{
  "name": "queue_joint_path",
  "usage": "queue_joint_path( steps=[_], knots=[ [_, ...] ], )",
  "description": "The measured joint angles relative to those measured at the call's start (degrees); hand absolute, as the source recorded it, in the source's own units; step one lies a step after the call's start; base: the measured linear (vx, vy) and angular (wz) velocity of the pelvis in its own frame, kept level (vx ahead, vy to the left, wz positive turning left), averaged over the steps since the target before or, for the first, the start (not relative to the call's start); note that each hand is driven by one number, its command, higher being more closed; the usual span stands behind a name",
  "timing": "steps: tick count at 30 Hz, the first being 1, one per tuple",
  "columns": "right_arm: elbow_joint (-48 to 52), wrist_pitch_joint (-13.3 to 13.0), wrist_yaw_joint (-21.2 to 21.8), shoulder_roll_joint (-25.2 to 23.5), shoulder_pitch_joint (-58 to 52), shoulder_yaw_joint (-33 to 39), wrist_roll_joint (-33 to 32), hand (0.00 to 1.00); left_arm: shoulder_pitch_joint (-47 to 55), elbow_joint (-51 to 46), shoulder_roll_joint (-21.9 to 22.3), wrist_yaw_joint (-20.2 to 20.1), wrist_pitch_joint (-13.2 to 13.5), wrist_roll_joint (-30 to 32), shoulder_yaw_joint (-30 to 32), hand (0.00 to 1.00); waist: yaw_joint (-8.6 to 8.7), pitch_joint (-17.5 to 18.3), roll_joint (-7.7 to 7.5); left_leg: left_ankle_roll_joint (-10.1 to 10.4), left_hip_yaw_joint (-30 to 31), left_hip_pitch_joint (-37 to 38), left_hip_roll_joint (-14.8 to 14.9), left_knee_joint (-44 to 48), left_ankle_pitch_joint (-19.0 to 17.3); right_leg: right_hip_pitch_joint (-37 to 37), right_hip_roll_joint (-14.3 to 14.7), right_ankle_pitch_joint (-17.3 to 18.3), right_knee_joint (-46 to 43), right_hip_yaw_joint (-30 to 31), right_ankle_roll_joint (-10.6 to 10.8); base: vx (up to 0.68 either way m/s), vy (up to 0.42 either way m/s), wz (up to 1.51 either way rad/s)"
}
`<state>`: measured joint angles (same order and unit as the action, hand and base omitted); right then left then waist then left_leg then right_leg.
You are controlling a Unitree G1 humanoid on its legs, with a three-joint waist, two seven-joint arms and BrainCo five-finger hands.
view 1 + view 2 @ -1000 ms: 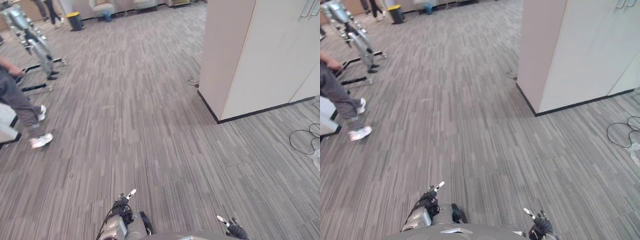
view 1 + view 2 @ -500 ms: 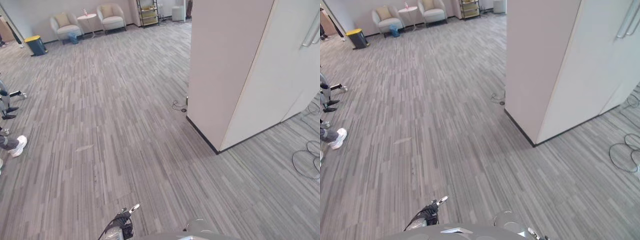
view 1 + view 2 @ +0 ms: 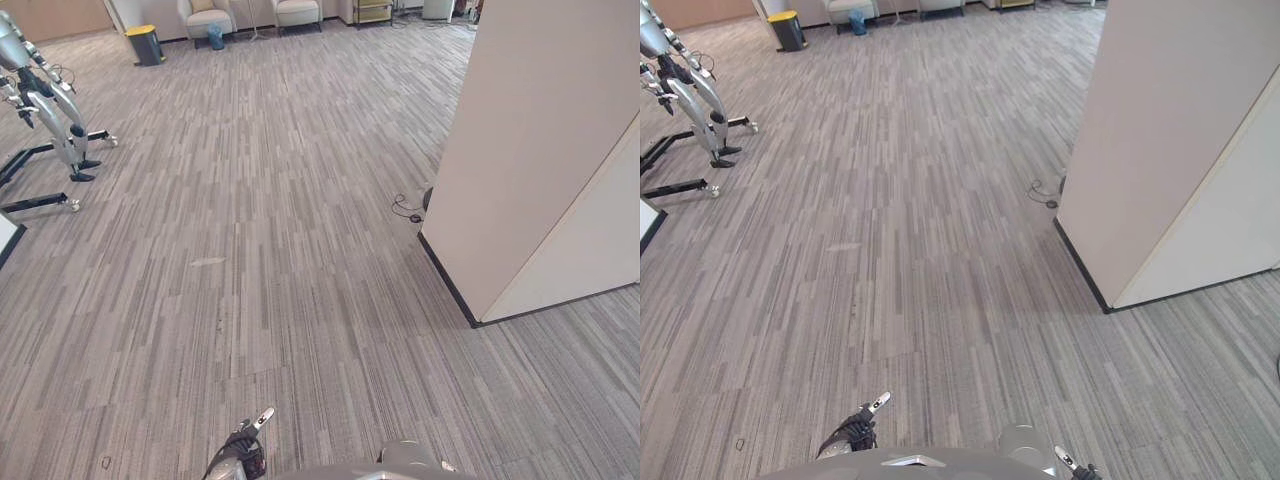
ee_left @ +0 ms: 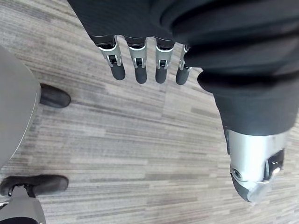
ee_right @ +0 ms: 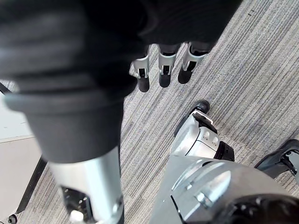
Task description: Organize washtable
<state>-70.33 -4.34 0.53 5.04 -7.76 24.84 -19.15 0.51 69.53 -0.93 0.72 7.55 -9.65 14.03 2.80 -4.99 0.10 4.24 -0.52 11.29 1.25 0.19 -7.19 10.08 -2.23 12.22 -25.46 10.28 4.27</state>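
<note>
My left hand [image 3: 247,447] hangs low at the bottom edge of the head views, over grey striped carpet. In its wrist view the fingers [image 4: 140,70] are straight and the thumb [image 4: 252,172] stands apart, with nothing held. My right hand [image 3: 1076,465] peeks in at the bottom right. Its fingers [image 5: 161,74] also hang relaxed above the carpet, empty.
A tall white cabinet block [image 3: 540,150] stands at the right, with a small cable [image 3: 405,208] on the floor by its corner. A wheeled metal stand [image 3: 45,100] is at the far left. A yellow-lidded bin [image 3: 145,42] and armchairs [image 3: 205,15] sit at the back.
The camera has swung: the cabinet has shifted to the right and the stand at the left is seen more fully. A person's shoe has left the picture. Both hands stay low.
</note>
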Motion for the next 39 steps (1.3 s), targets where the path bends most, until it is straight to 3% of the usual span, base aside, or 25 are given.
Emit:
queue_joint_path(
  steps=[5, 12, 16, 17, 18, 20, 21, 23, 25, 27, 29, 30, 32, 33, 34, 35, 36, 37, 39],
  knots=[
    [0.1, 0.0, 0.1, -0.6, -0.9, 0.5, 0.1, 0.00, 0.2, 0.1, -0.1, 0.0, 0.0, 1.7, 0.4, 0.00, -0.01, 0.0, 0.20, 0.0, -1.8, 0.4, 1.1, -0.2, 0.0, -1.2, 1.1, -0.5, 2.0, 1.4, 0.1, 0.02, 0.009, -0.11],
    [-0.1, 0.1, 0.8, -1.8, -5.0, 2.4, 0.5, 0.00, 1.4, 2.2, -1.8, -0.3, -0.8, 7.5, -1.0, 0.00, 1.44, 0.5, 0.73, 0.0, -3.5, 1.3, 3.0, -0.5, 0.0, -5.4, 2.3, -4.7, 9.7, 1.7, 0.1, 0.02, 0.017, -0.08],
    [-1.8, 0.1, 1.7, -1.7, -4.7, 2.5, 0.8, 0.00, 1.1, 2.1, -2.7, -0.6, -0.7, 10.3, -3.5, 0.00, 1.42, 0.7, 0.31, 0.1, -3.3, 1.1, 3.0, 0.2, -0.1, -5.9, 2.4, -4.7, 10.0, 1.4, -0.2, -0.01, -0.002, 0.08],
    [-2.2, 0.1, 1.8, -1.6, -4.3, 2.5, 0.8, 0.00, 1.1, 1.8, -2.8, -0.7, -0.7, 10.5, -3.4, 0.00, 1.40, 0.3, -0.28, 0.4, -2.7, -1.1, 3.3, 3.8, -2.3, -5.4, 2.7, -3.3, 9.0, 1.1, -0.4, -0.02, -0.022, 0.15],
    [-2.2, 0.1, 1.8, -1.6, -4.2, 2.5, 0.9, 0.00, 1.1, 1.6, -2.9, -0.7, -0.7, 10.5, -3.2, 0.00, 1.40, 0.2, -0.13, 0.5, -2.5, -1.9, 3.5, 5.3, -3.3, -5.2, 3.0, -2.9, 8.6, 1.1, -0.7, -0.06, -0.044, 0.29],
    [-1.6, 0.1, 1.8, -1.4, -4.3, 2.6, 1.4, 0.00, 1.7, -0.1, -2.0, -0.5, -0.6, 10.5, 0.3, 0.00, 0.97, 0.1, 0.51, 1.2, -0.3, -8.6, 5.6, 16.9, -9.1, -4.0, 4.8, -1.4, 6.1, 0.5, -1.8, -0.04, -0.040, 0.41],
    [-1.4, 0.0, 1.8, -1.8, -4.2, 2.3, 1.4, 0.00, 1.5, -0.5, -2.1, -0.4, -0.6, 10.5, 2.1, 0.00, 0.75, -0.3, 0.38, 1.3, -0.1, -10.1, 5.8, 21.0, -9.7, -4.0, 4.7, -0.8, 5.3, -0.3, -1.7, -0.03, -0.011, 0.62],
    [-1.2, 0.0, 1.7, -1.5, -4.0, -0.8, 2.5, 0.00, 1.2, -3.4, -1.6, 0.0, -0.5, 9.8, 4.8, 0.00, -0.09, -1.9, -1.22, 1.5, -2.2, -19.6, 6.5, 38.0, -7.6, -4.3, 2.5, 1.5, 2.5, -4.2, -2.3, -0.05, 0.007, 0.95],
    [-0.1, 0.1, 1.7, -1.3, -4.3, -2.4, 2.6, 0.00, 1.8, -4.9, -1.2, 0.3, -0.5, 8.2, 6.0, 0.00, -0.38, -1.9, -0.87, -0.2, -6.4, -22.9, 8.8, 42.0, -8.0, -5.7, 0.3, 2.2, 2.7, -7.8, -1.9, -0.02, 0.048, 0.99],
    [1.2, 0.0, 0.9, -0.6, -4.3, -2.5, 2.8, 0.00, 2.1, -5.5, -0.8, 0.9, -0.5, 7.1, 7.7, 0.00, -1.65, -2.0, -0.79, -1.4, -11.0, -23.2, 10.9, 35.6, -8.8, -7.1, -1.8, 3.5, 3.4, -8.4, -0.2, 0.07, 0.114, 0.59],
    [1.0, 0.0, 1.0, -0.4, -4.3, -1.1, 2.9, 0.00, 2.6, -6.0, -0.1, 1.1, -0.2, 6.0, 8.6, 0.00, -2.01, -1.4, -0.14, -1.1, -10.4, -24.1, 11.1, 27.6, -8.3, -7.3, -3.6, 4.1, 4.6, -9.4, 1.0, 0.20, 0.206, 0.30],
    [0.9, 0.0, 1.2, -0.7, -3.8, 0.9, 2.8, 0.00, 2.7, -5.5, 0.0, 1.1, 0.0, 5.3, 9.1, 0.00, -2.03, -1.0, 0.20, -0.5, -11.1, -25.4, 10.1, 28.4, -6.5, -7.3, -4.9, 4.8, 4.9, -9.3, 2.0, 0.28, 0.272, 0.28],
    [0.1, 0.3, 1.4, -0.6, -3.1, 3.3, 2.8, 0.00, 3.0, -4.5, 0.1, 1.1, 0.0, 4.7, 10.2, 0.00, -2.35, 0.8, 0.63, -1.4, -11.8, -26.5, 6.8, 29.8, -6.9, -7.7, -8.3, 5.8, 4.9, -8.1, 3.7, 0.39, 0.300, 0.15],
    [-0.3, 0.6, 1.7, -0.8, -3.3, 4.4, 2.8, 0.00, 3.4, -4.2, 0.2, 1.1, 0.0, 4.4, 10.2, 0.00, -2.19, 2.0, -0.06, -2.7, -12.3, -26.5, 4.0, 29.8, -7.7, -7.6, -10.4, 6.5, 4.2, -7.1, 4.9, 0.61, 0.403, 0.32],
    [-1.7, 0.8, 2.1, -0.9, -3.0, 6.1, 2.8, 0.00, 3.5, -3.2, -1.0, 1.1, 0.0, 4.3, 9.7, 0.00, -1.49, 3.0, -1.84, -4.9, -13.1, -24.3, -2.0, 27.7, -8.8, -4.4, -14.3, 6.1, -5.6, -1.6, 5.7, 0.61, 0.353, 0.52],
    [-1.8, 0.9, 2.1, -0.8, -3.0, 7.3, 2.8, 0.00, 3.6, -2.5, -2.1, 1.0, 0.0, 4.4, 6.9, 0.00, -0.93, 2.7, -2.52, -6.1, -12.9, -20.8, -5.1, 24.9, -8.6, -0.7, -14.4, 2.1, -17.5, 3.1, 2.1, 0.68, 0.315, 0.74],
    [-1.6, 0.9, 2.1, -0.7, -3.7, 7.6, 2.8, 0.00, 3.4, -2.3, -2.9, 1.1, -0.1, 4.4, 4.1, 0.00, 0.23, 2.2, -1.73, -6.9, -11.8, -16.6, -6.9, 21.9, -8.6, 2.3, -13.5, -3.7, -26.9, 4.8, -2.0, 0.50, 0.133, 0.62],
    [-1.6, 0.9, 2.1, -0.7, -3.8, 7.6, 2.8, 0.00, 3.5, -2.1, -3.4, 1.1, -0.4, 4.5, 2.7, 0.00, 0.64, 1.9, -1.22, -8.0, -11.3, -14.3, -7.2, 20.7, -9.0, 3.4, -12.4, -3.9, -30.8, 5.0, -2.1, 0.51, 0.076, 0.35],
    [-1.2, 0.9, 2.1, -1.2, -3.4, 7.3, 2.8, 0.00, 3.3, -2.0, -4.8, 0.9, -1.3, 4.6, -2.5, 0.00, 0.86, 1.2, -0.05, -9.8, -10.8, -7.7, -7.2, 15.9, -9.6, 8.5, -5.7, -0.6, -37.7, 3.9, -1.3, 0.45, 0.021, -0.07]
  ],
)
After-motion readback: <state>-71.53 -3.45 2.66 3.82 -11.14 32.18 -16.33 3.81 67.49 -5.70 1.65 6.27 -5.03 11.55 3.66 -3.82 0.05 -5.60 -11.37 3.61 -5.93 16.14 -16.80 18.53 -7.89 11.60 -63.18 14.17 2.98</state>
